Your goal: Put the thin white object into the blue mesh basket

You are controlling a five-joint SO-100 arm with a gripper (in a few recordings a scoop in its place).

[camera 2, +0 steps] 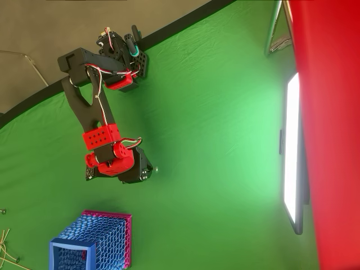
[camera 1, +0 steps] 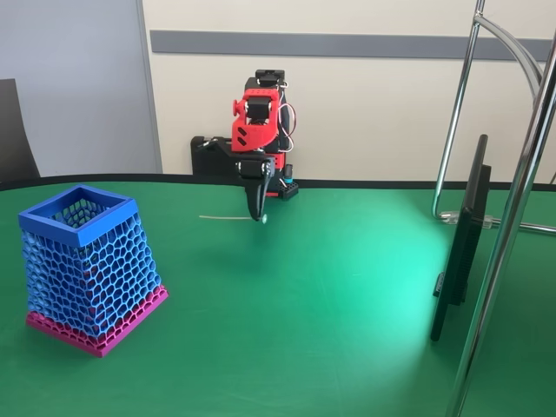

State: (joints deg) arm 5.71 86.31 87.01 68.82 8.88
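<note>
The jaws (camera 1: 255, 211), pointing down at the worktop (camera 1: 347, 287), pinch the thin white object (camera 1: 228, 218) by one end, light and floppy, trailing sideways.

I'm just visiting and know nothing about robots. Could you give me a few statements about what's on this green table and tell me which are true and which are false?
1. The blue mesh basket stands upright on the table. True.
2. The thin white object already lies inside the basket. False: in the fixed view it sticks out sideways from the gripper, well away from the basket.
3. The basket has a pink base. True.
4. The arm is blue. False: it is red and black.
5. The gripper hangs directly over the basket. False: in the overhead view the gripper is apart from the basket.
</note>
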